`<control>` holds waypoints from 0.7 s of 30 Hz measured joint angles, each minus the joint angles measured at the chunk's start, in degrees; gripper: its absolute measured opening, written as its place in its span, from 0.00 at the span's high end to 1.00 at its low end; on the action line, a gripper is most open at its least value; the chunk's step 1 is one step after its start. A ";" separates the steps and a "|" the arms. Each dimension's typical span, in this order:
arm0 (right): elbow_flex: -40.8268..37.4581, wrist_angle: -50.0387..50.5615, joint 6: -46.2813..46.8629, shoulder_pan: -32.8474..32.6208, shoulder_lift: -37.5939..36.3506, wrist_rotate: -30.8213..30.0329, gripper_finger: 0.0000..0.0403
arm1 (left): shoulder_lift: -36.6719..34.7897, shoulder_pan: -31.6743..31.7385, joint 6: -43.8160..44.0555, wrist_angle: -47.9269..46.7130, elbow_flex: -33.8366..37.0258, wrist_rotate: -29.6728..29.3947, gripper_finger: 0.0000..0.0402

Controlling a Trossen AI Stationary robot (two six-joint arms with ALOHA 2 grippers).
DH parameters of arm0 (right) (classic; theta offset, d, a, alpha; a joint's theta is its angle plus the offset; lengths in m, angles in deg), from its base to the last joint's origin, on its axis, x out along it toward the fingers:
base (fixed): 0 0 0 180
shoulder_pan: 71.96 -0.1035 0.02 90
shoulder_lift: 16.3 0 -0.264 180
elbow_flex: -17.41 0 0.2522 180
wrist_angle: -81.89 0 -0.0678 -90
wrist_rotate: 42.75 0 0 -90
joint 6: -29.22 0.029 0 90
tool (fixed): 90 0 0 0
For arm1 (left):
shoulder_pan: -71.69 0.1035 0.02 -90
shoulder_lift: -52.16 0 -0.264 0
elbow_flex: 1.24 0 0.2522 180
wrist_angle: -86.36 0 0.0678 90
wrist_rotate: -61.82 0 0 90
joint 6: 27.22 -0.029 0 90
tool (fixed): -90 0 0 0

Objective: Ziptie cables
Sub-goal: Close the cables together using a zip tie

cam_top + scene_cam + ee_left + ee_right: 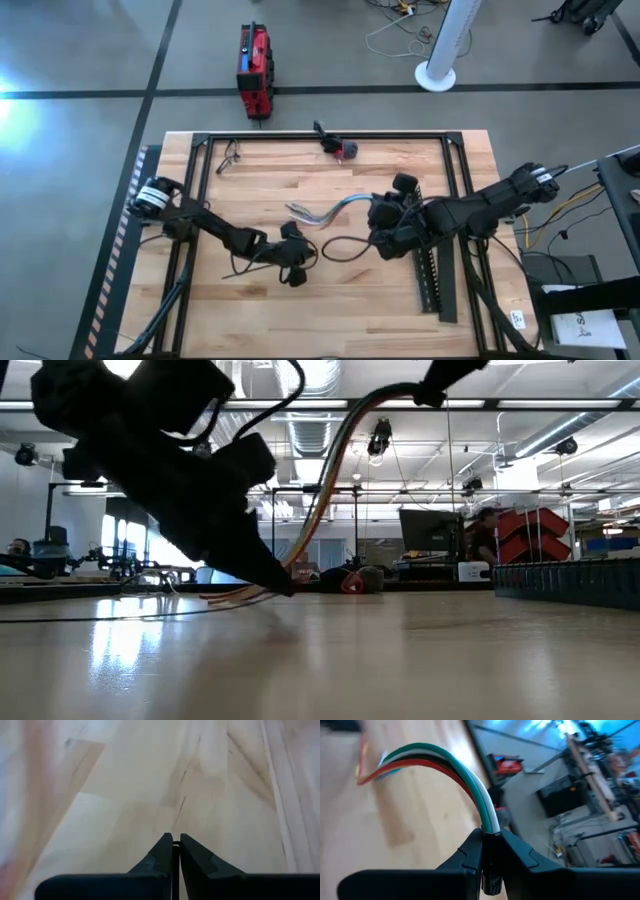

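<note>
Right gripper (491, 851) clamped on one end of the cables (445, 767), at about 3 o'clock from table centre in the high view, holding that end raised while the free ends trail toward 9 o'clock and rest on the table (200, 310) near its middle. Left gripper (176, 842) closed at about 7 o'clock from centre, fingers pinched on something thin and dark; probably the black strip (345, 248) trailing to the left of that gripper, though the wrist view alone cannot confirm it. Likely in hand: bringing the tie around the bundle. Best done by keeping the wires gathered and lifted off the wood, passing the strip beneath them close to the held end, and steering its tip slowly so the loose colours do not splay or slip out.
</note>
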 joint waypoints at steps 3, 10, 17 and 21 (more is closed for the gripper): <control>1.53 -0.12 -0.52 0.89 -0.02 -1.30 0.92 | 3.41 0.11 -2.62 0.16 -4.30 -0.08 0.98; 2.45 0.10 -1.88 1.65 -0.02 -1.21 0.92 | 9.61 0.23 -7.57 -5.50 -16.16 0.01 0.98; 2.45 0.80 -1.97 1.63 -0.02 -0.72 0.92 | 11.05 0.57 -8.04 -14.16 -22.90 0.00 0.90; 2.45 1.79 -1.93 1.63 -0.04 0.38 0.92 | 9.98 0.67 -9.19 -15.77 -23.93 0.02 0.82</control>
